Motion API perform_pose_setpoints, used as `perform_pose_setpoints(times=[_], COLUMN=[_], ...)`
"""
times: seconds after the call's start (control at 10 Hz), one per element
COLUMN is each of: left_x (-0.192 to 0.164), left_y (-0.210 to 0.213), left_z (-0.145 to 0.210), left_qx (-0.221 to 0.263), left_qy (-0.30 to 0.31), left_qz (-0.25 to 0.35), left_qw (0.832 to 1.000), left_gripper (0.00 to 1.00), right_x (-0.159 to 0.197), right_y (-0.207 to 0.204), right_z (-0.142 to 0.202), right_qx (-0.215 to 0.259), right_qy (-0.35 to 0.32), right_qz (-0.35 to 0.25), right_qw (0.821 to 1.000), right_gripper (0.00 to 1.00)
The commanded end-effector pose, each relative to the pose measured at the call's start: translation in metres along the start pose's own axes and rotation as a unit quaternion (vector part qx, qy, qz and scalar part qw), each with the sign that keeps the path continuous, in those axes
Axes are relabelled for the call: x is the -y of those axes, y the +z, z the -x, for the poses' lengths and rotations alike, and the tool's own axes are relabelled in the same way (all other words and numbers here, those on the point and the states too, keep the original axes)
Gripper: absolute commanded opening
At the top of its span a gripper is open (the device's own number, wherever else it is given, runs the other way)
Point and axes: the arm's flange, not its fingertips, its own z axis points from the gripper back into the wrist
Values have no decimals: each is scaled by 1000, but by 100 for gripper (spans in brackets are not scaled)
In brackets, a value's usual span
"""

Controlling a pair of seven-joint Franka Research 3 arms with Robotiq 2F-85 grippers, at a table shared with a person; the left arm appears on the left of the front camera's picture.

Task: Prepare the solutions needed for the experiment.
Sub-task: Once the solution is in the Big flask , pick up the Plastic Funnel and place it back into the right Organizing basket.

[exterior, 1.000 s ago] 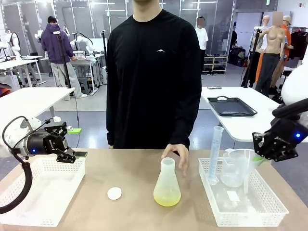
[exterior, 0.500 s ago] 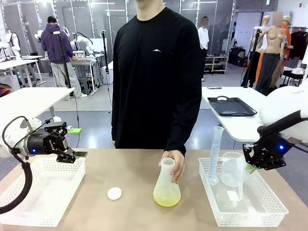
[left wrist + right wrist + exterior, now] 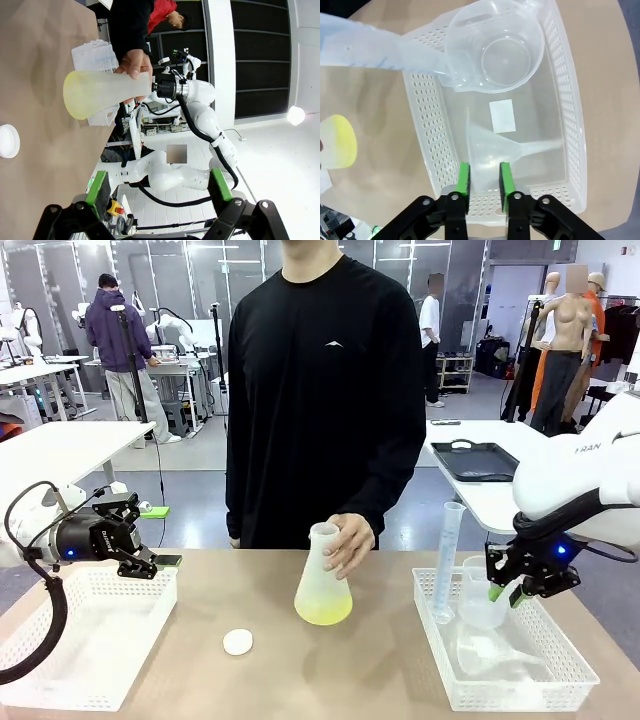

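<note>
A person's hand (image 3: 347,540) grips the neck of a clear conical flask (image 3: 322,585) and holds it tilted just above the table. A shallow pale yellow-green solution (image 3: 322,613) lies in its bottom; the solution (image 3: 75,95) and the solution (image 3: 342,147) also show from the wrists. My left gripper (image 3: 150,562) hangs open over the left basket, and in its own view the left gripper (image 3: 159,186) has nothing between its pads. My right gripper (image 3: 505,592) hovers above the right basket. There, the right gripper (image 3: 485,180) stands narrowly open over a clear funnel (image 3: 490,145).
The white right basket (image 3: 500,702) holds a clear beaker (image 3: 480,595), a tall measuring cylinder (image 3: 447,560) and the funnel. A white left basket (image 3: 60,695) sits under my left arm. A small white disc (image 3: 238,642) lies on the tan table (image 3: 300,680).
The person has taken the flask by the neck, lifted it and moved it left, tilted. My right gripper has moved left and down over the right basket. My left arm is still.
</note>
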Motion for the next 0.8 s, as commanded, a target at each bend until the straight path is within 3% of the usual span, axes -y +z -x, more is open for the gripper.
perform_pose_setpoints(times=[0.0, 0.2, 0.3, 0.4, 0.7], left_x=[3, 3, 3, 3, 3], left_y=[0, 0, 0, 0, 0], left_z=[0, 0, 0, 0, 0], left_qx=[-2, -2, -2, -2, -2], left_qy=[1, 1, 1, 1, 1], left_qz=[-2, -2, -2, -2, -2], left_qw=[1000, 1000, 1000, 1000, 1000], left_gripper=[100, 100, 100, 100, 100], right_x=[-5, -13, -22, -8, -8], right_y=[-9, -14, -24, -6, -6], right_z=[11, 8, -4, 4, 4], right_qx=[2, -7, -41, -8, -8], right_qy=[-8, -2, 3, 11, 11], right_qz=[14, 13, 14, 2, 2], right_qw=[1000, 1000, 999, 1000, 1000], right_gripper=[51, 70, 78, 78, 78])
